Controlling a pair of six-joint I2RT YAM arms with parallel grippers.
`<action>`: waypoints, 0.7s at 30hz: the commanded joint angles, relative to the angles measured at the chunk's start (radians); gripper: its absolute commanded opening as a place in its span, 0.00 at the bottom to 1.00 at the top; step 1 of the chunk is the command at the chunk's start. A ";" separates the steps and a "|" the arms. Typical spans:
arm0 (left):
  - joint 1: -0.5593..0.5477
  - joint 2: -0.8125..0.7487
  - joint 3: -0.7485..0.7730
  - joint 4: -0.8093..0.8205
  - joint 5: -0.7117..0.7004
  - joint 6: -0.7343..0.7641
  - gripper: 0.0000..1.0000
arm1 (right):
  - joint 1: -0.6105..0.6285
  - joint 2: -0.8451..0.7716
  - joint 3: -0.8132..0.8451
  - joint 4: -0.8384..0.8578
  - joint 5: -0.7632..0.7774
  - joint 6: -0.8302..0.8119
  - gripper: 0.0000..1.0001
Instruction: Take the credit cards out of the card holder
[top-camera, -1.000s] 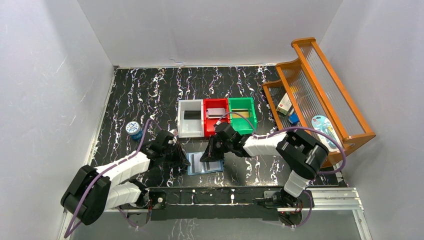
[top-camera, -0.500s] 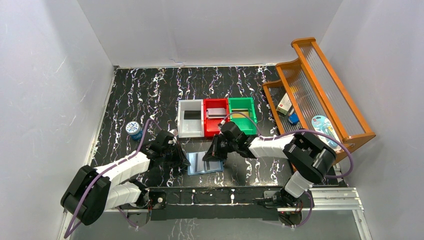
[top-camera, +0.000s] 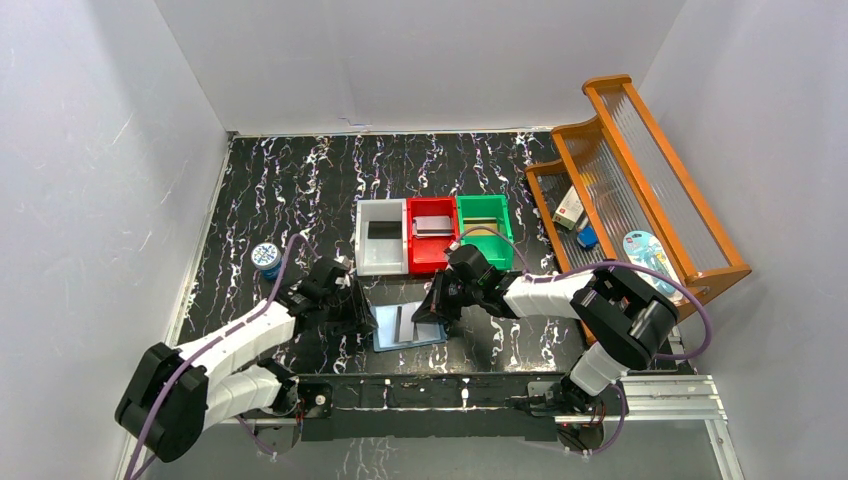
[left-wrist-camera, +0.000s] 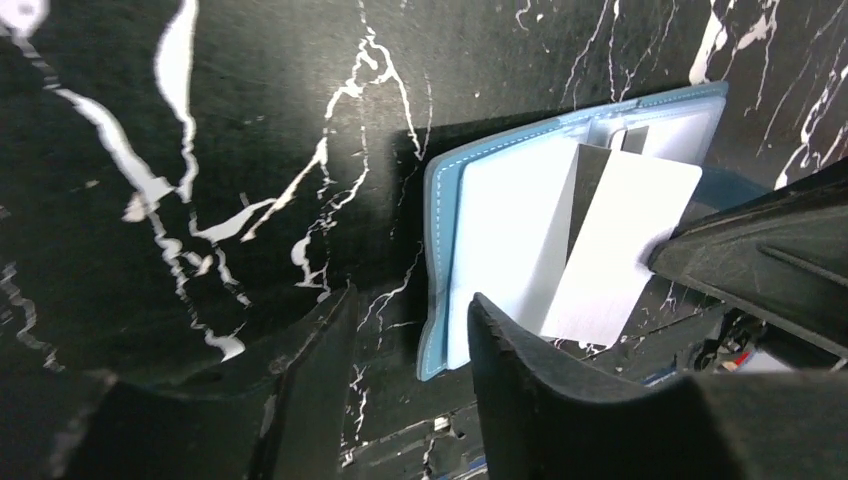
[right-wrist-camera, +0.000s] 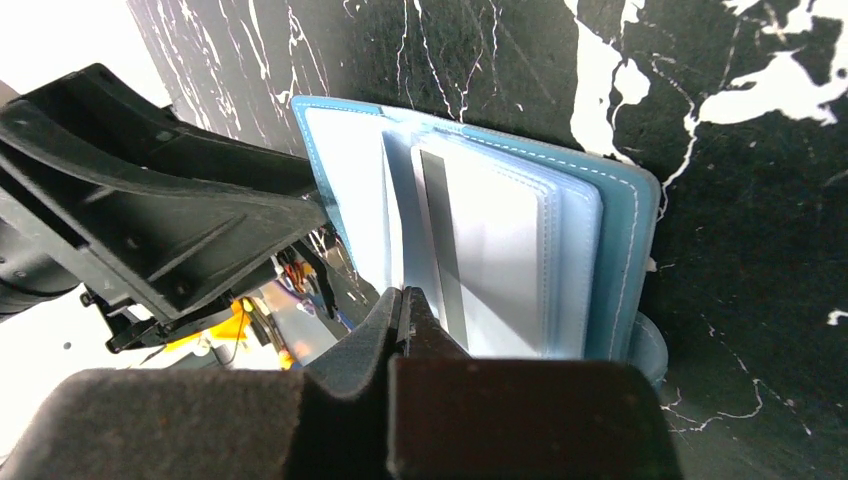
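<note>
At the counter's (top-camera: 300, 180) near edge, the wallet (top-camera: 410, 327) lies open between the arms. The right tool (right-wrist-camera: 405, 300) is pinched tight on a pale card (left-wrist-camera: 620, 250) sticking partly out of its pocket. The left tool (left-wrist-camera: 410, 330) stands part open by the wallet's left edge.

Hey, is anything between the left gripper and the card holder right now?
Nothing visible. The left gripper sits open at the card holder's edge; the right gripper, pinching a credit card, is on the other side.
</note>
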 joint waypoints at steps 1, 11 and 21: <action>-0.003 -0.050 0.110 -0.206 -0.103 0.033 0.46 | -0.003 -0.018 0.003 0.003 -0.003 -0.009 0.01; -0.002 -0.075 0.224 -0.102 0.081 0.061 0.49 | -0.003 -0.014 0.015 -0.007 0.001 -0.013 0.02; -0.011 0.149 0.141 0.045 0.291 0.048 0.30 | -0.003 -0.008 0.023 0.008 -0.001 -0.015 0.05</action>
